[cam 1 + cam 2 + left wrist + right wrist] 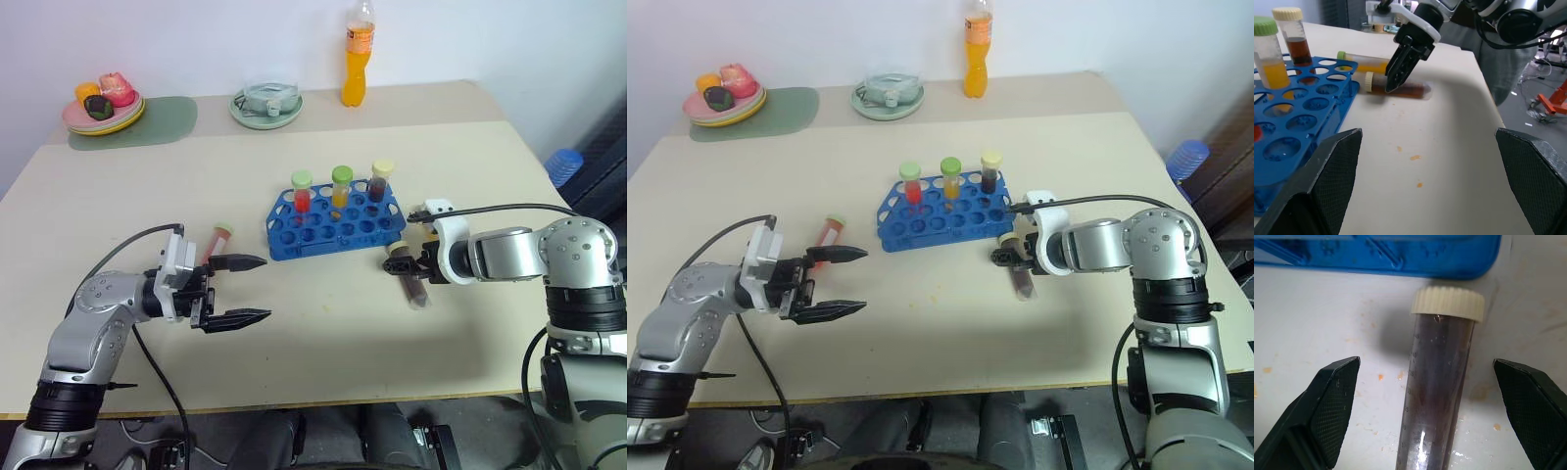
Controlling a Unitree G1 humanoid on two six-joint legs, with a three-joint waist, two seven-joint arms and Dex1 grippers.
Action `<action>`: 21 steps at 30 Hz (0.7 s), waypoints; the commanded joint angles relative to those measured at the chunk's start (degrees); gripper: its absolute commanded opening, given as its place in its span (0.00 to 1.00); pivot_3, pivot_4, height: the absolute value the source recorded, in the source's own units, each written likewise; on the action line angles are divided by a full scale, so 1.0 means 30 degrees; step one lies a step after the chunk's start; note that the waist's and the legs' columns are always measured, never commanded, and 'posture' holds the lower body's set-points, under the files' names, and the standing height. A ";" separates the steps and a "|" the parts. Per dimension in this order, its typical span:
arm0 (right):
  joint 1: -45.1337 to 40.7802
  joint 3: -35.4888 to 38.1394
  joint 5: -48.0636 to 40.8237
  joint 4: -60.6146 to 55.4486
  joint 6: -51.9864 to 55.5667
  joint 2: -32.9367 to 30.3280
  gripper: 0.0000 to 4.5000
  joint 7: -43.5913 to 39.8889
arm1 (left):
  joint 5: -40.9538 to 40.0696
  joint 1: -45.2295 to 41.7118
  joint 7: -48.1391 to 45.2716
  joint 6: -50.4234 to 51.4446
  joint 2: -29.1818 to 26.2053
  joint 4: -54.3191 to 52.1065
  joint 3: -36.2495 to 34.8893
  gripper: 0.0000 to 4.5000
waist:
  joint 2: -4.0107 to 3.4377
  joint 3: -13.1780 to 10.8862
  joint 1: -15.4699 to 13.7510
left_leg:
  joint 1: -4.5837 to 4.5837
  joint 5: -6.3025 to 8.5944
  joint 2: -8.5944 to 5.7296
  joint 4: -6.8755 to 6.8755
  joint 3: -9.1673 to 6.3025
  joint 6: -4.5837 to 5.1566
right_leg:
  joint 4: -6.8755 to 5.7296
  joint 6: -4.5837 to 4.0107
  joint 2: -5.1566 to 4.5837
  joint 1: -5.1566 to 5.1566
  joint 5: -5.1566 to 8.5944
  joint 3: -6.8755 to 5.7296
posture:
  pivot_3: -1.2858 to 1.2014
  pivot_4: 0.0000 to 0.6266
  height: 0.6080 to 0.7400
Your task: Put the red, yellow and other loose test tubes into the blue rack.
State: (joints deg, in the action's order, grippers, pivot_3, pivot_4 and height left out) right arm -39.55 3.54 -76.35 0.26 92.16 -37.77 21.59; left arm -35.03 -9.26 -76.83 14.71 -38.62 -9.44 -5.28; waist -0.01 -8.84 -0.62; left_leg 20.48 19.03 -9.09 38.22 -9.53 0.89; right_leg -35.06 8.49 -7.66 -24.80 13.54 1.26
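A: Since the nearest things come first, what sits closest on the beige surface (323, 343)?

B: The left end effector (238, 290) hovers near the front left, pointing sideways toward the middle, its two black fingers spread apart and holding nothing. Just behind it a red test tube (217, 241) lies on its side, apart from the fingers.

A: And on the right?

B: The right end effector (1400, 66) tilts down over a dark brown test tube (1437, 382) with a cream cap, which lies flat on the surface. Its fingers stand spread on either side of the tube; they have not closed on it. Small orange spots mark the surface around it.

A: Where is the rack?

B: The blue rack (328, 230) stands at the middle, just beyond the brown tube's cap. Three tubes stand upright in its back row: a red one (302, 193), a yellow one (341, 186) and a dark one (380, 182). The left wrist view shows another yellow tube (1369, 62) lying beside the rack, just behind the brown one.

A: What lies farthest back?

B: A plate of toy food (103, 116) on a green mat at far left, a pale green dish (266, 106) at centre, and an orange drink bottle (357, 59) by the wall.
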 commanded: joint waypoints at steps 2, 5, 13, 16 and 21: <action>0.0249 -0.0507 0.0154 -0.0410 0.0115 0.0108 0.79 0.0417 | -0.0235 0.0249 0.0181 0.0002 -0.0303 -0.0743 -0.0324 1.00 | 0.0000 0.0000 -0.0011 | -0.0002 0.0000 -0.0001 0.0002 0.0001 0.0000 | 0.0002 0.0000 0.0000 0.0005 0.0000 0.0001 | 0.52 0.24 1.00; 0.0655 -0.0924 0.0862 -0.1170 0.0115 0.0065 0.47 0.0319 | -0.0279 0.0406 0.0273 0.0037 -0.0349 -0.0877 -0.0344 1.00 | 0.0000 0.0000 0.0015 | -0.0003 0.0000 0.0001 -0.0002 -0.0001 0.0000 | -0.0001 0.0000 0.0002 -0.0002 0.0000 0.0000 | 0.52 0.24 1.00; 0.1254 -0.1858 0.3451 -0.3946 -0.0007 -0.0196 0.26 -0.1550 | -0.0388 0.0580 0.0466 0.0195 -0.0333 -0.1004 -0.0227 1.00 | 0.0014 0.0009 -0.0077 | -0.0007 0.0000 -0.0005 0.0006 -0.0004 0.0001 | 0.0006 0.0001 0.0000 0.0018 0.0000 -0.0004 | 0.52 0.24 1.00; 0.1266 -0.1559 0.4204 -0.5004 -0.0412 -0.0527 0.26 -0.3281 | -0.0403 0.0553 0.0494 0.0200 -0.0326 -0.0960 -0.0189 1.00 | 0.0013 0.0009 -0.0070 | -0.0001 0.0000 -0.0005 0.0003 -0.0006 0.0002 | 0.0005 0.0001 0.0001 0.0010 0.0000 -0.0006 | 0.52 0.24 1.00; 0.1745 -0.1919 0.4927 -0.8465 -0.3260 -0.3223 0.26 -0.9111 | -0.0377 0.0619 0.0446 0.0146 -0.0318 -0.0839 -0.0254 1.00 | -0.0006 -0.0010 -0.0051 | 0.0016 0.0001 -0.0009 0.0003 -0.0004 0.0002 | 0.0007 0.0001 0.0000 -0.0009 0.0000 -0.0009 | 0.52 0.24 1.00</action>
State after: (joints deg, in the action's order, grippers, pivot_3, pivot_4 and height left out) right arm -34.27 -4.02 -61.29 -20.06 86.21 -46.15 0.70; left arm -35.54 -7.28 -75.25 15.53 -39.05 -10.93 -5.30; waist -0.02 -8.87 -0.77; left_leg 20.55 19.03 -9.12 38.22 -9.54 0.89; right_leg -35.03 8.50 -7.66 -24.85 13.53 1.23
